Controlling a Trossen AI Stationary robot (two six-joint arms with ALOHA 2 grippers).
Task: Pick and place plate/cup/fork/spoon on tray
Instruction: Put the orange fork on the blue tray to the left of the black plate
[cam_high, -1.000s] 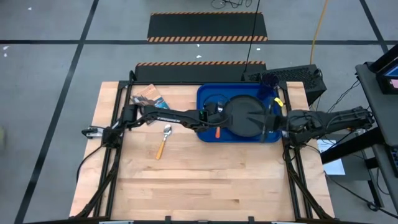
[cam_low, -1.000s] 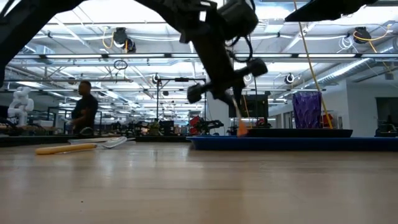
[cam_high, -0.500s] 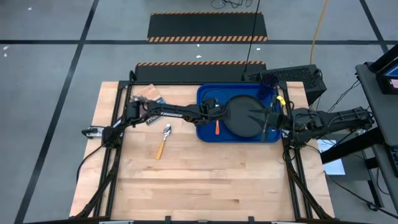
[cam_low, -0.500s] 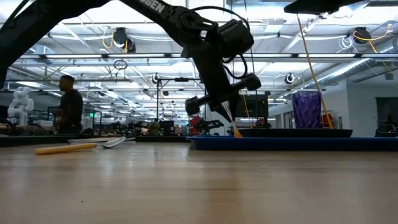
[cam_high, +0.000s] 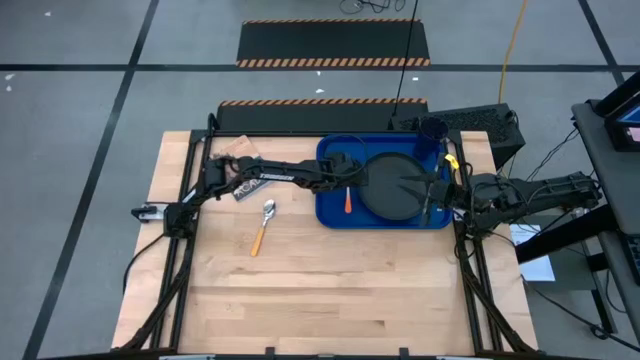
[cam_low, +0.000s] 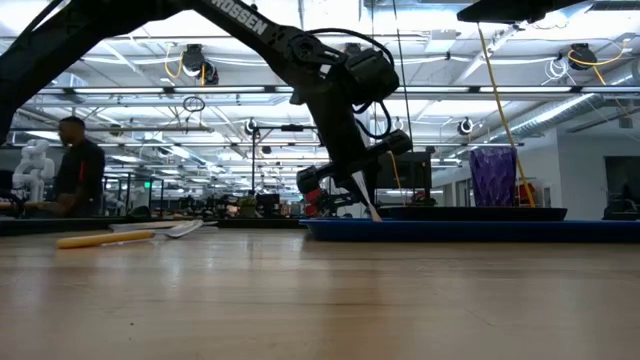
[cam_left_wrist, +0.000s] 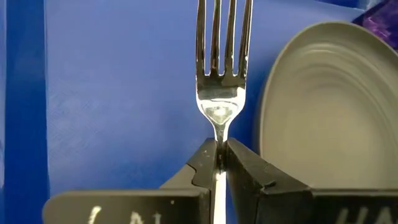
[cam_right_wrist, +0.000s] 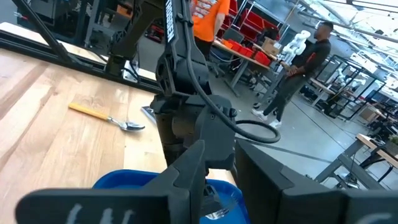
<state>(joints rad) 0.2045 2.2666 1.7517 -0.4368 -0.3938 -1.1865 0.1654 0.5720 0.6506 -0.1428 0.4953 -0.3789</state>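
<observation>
Blue tray (cam_high: 331, 205), black plate (cam_high: 395, 190)

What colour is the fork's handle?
Orange; the fork shows it best in the high view.

Wooden bench (cam_high: 330, 290) of pale planks on a dark frame, seen from above. The blue tray (cam_high: 333, 212) lies flat at the far right corner, its right rim near the bench's right edge; the spoon (cam_high: 263, 225) lies left of the tray toward the middle, bowl pointing to the far edge and orange handle to the near edge. A small printed booklet (cam_high: 240, 152) lies near the far edge, left of the tray.
</observation>
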